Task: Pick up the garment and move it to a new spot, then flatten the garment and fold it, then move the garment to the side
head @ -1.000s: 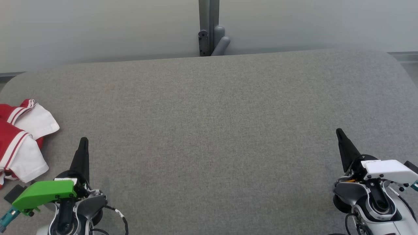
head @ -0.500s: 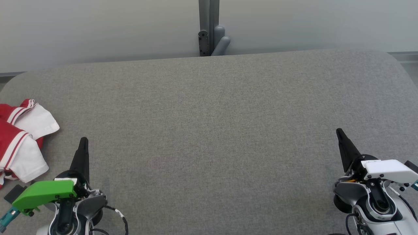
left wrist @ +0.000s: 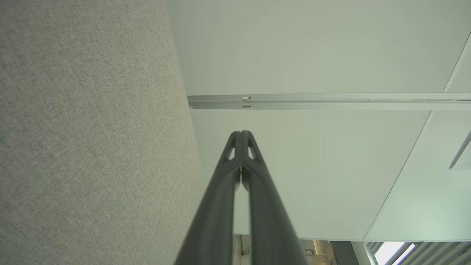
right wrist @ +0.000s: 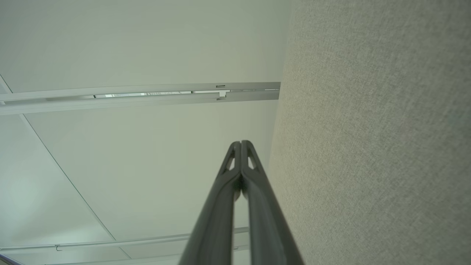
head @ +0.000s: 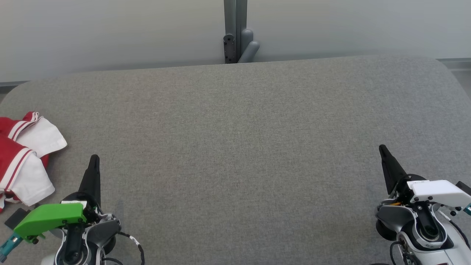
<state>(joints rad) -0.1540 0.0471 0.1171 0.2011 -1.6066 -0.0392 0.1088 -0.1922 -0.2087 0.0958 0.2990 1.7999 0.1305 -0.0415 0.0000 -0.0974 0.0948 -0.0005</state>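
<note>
A wide desk covered in grey woven fabric stood before a pale wall, with one grey upright post behind the desk's far edge. The left hand, over the desk's near left part, had its two dark fingers pressed together and empty. The right hand, over the desk's near right part, was likewise closed on nothing. One crumpled red-and-white striped cloth garment lay at the desk's left edge, near the left hand but apart from it.
</note>
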